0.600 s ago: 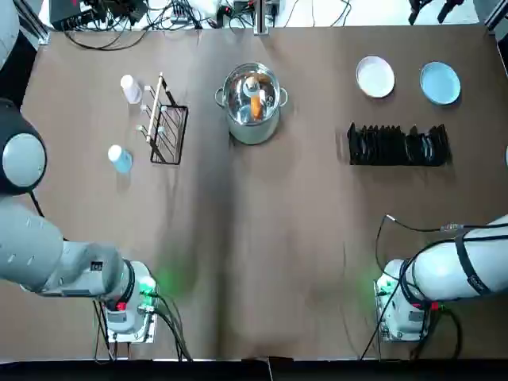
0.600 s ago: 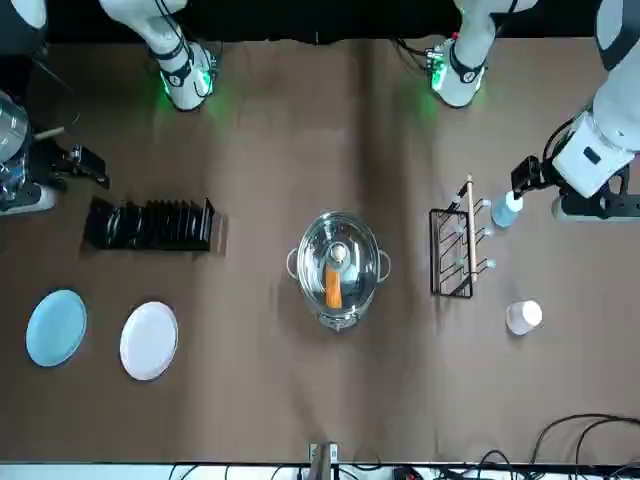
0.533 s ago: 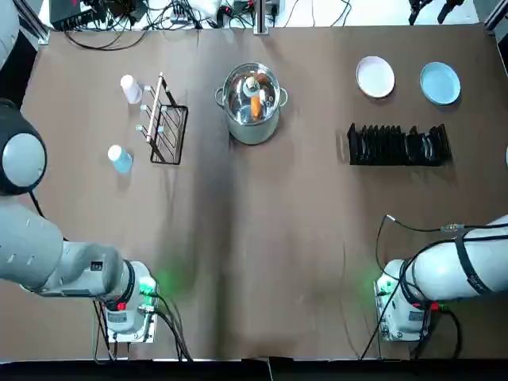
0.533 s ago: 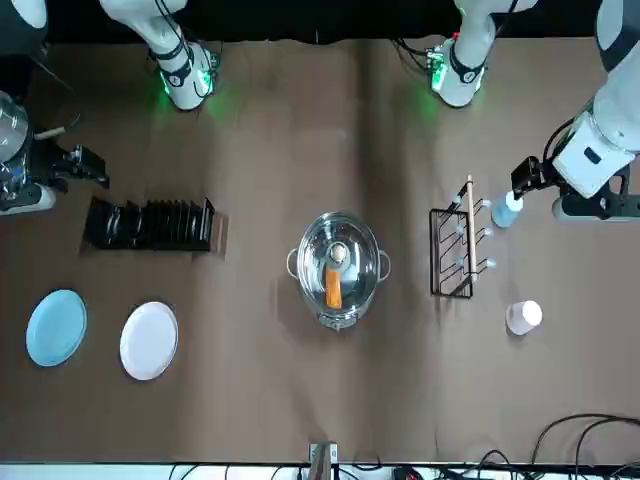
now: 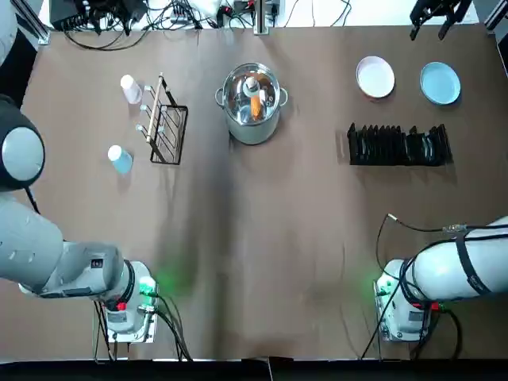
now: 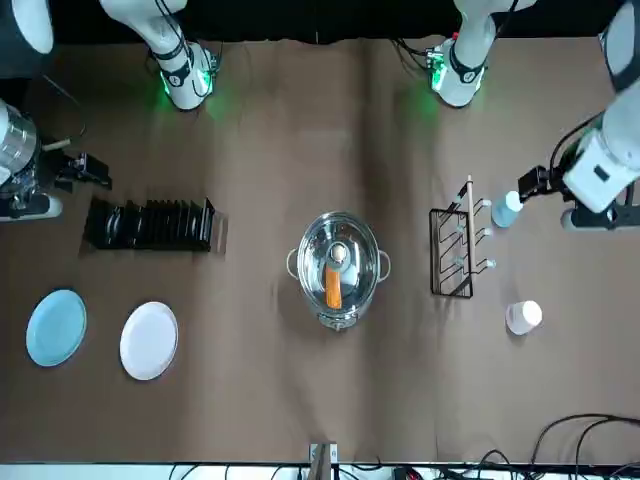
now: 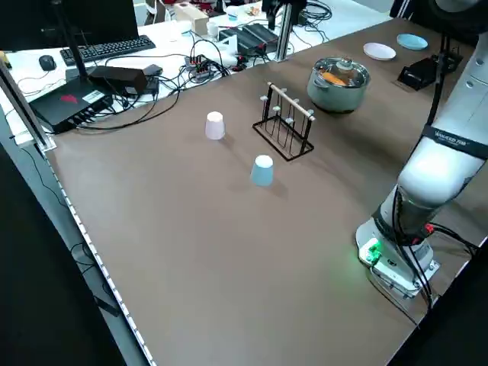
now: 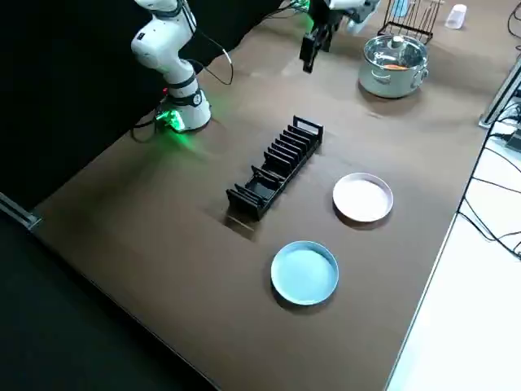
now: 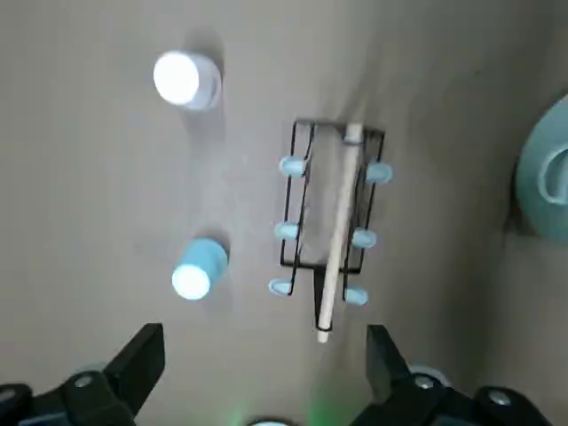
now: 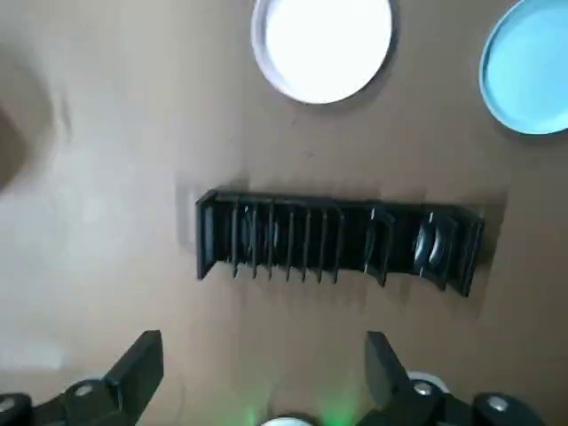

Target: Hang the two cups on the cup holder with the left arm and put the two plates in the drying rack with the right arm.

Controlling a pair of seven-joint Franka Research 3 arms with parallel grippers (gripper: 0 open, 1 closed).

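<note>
While both cups stand on the table, the left gripper [image 9: 262, 368] is up high near them, its two fingers spread wide with nothing in between. The light blue cup [image 5: 120, 159] is upside down, and the white cup [image 5: 131, 89] is too, farther from the robot. Just to their right is the black wire cup holder [image 5: 185, 131] with its wooden bar, and no cup hangs on its pegs. Next comes the steel pot [image 5: 252, 127] with its glass lid, which is not part of this job. Well to the right, the white plate [image 5: 375, 77] lies flat past the black drying rack [image 5: 401, 148], and no plate is in the slots. Last is the light blue plate [image 5: 440, 83], flat as well. The right gripper [image 10: 264, 366] is up high near the rack, also spread wide and holding nothing. So none of the job is done: two cups to hang, two plates to put in.
</note>
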